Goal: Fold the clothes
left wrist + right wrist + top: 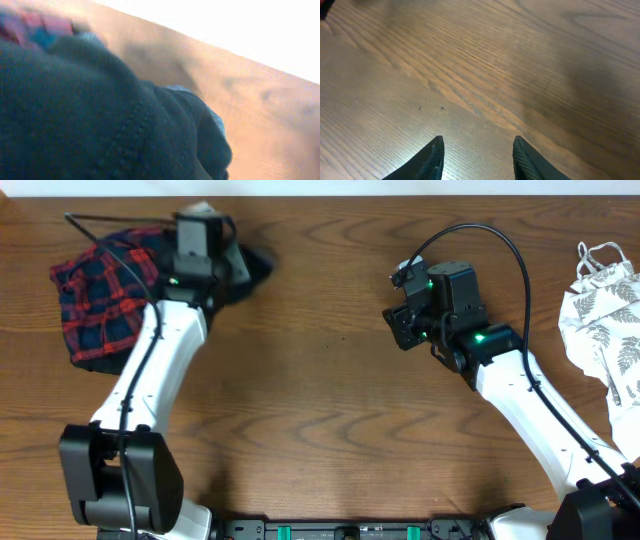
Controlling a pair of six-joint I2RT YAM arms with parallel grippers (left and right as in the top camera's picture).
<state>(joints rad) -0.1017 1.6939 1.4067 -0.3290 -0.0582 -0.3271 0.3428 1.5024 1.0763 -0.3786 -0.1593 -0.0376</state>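
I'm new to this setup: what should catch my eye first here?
The red-and-navy plaid cloth heaped at the far left corner of the table stands out, with the left gripper holding up a dark garment beside it. The right gripper hangs open over bare wood mid-table, and a white leaf-print top lies at the right edge.

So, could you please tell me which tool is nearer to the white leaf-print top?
Right. The right tool hovers over bare table left of the white leaf-print top; the left tool is across the table, holding up the dark garment beside the plaid piece.
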